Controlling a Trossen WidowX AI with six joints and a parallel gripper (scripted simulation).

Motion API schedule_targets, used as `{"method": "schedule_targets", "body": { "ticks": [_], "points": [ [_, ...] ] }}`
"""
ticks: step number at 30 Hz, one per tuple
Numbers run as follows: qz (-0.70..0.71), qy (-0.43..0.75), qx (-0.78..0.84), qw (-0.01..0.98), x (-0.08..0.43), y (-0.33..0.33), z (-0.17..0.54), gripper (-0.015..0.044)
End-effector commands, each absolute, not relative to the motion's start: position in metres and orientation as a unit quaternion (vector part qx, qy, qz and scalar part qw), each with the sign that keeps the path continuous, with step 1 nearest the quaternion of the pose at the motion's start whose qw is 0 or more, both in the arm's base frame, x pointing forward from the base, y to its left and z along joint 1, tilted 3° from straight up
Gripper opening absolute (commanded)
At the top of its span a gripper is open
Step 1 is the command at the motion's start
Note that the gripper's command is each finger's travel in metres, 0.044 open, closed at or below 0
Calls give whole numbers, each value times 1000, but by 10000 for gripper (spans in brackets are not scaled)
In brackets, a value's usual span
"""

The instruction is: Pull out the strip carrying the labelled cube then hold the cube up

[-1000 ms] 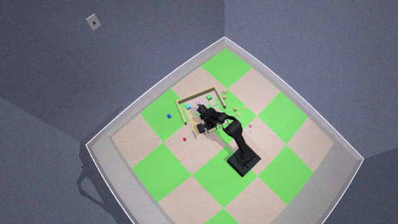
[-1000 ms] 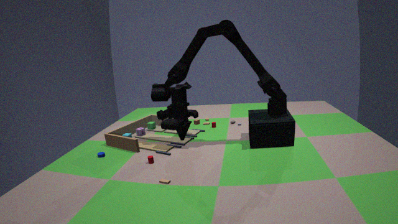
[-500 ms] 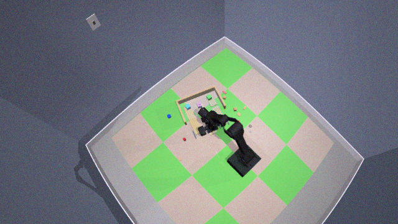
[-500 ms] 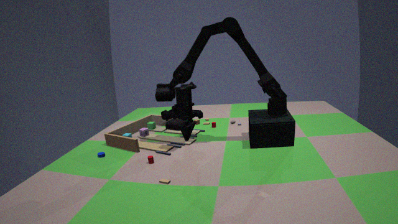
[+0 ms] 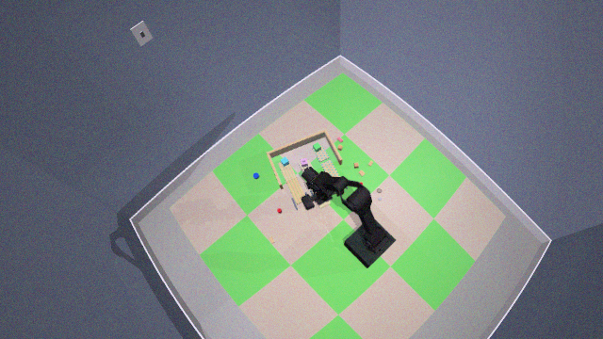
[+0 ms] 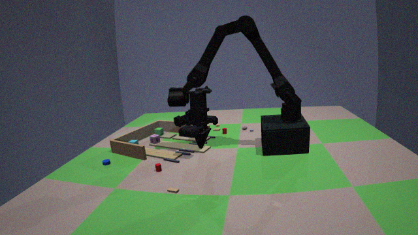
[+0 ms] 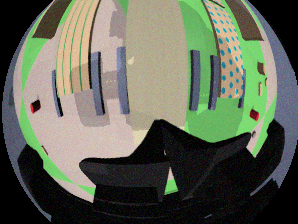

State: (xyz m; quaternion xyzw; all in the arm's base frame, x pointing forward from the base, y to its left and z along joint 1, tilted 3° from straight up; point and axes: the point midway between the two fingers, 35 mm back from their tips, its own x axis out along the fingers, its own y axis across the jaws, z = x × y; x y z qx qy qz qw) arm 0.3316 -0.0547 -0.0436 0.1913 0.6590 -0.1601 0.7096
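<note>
A lilac cube (image 5: 304,162) (image 6: 155,141) with dark marks sits on the far part of the plain beige middle strip (image 6: 176,146) (image 7: 157,60), whose near end sticks out past the rails. A striped strip (image 5: 297,188) (image 6: 163,153) (image 7: 75,65) lies to its left in the wrist view, a dotted strip (image 5: 330,169) (image 7: 231,65) to its right; the dotted one shows a gap in the top view. A cyan cube (image 5: 285,161) (image 6: 133,142) and a green cube (image 5: 317,147) (image 6: 159,131) stand at the far ends. My gripper (image 6: 200,146) (image 7: 158,123) is pointing down and shut on the middle strip's near end.
A low wooden wall (image 5: 298,142) (image 6: 128,150) surrounds the strips on three sides. Blue-grey rails (image 7: 194,80) flank the strips. A red cylinder (image 5: 279,210) (image 6: 158,167) (image 7: 35,106), a blue disc (image 5: 255,175) (image 6: 106,162) and several small blocks lie outside.
</note>
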Motion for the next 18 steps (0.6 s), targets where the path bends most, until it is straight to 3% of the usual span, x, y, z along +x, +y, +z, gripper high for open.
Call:
{"method": "schedule_targets", "body": {
  "ticks": [1,18],
  "points": [
    [-159,670,191,700,318,-47,-49,0],
    [-159,670,191,699,298,-35,-50,0]
  ]
}}
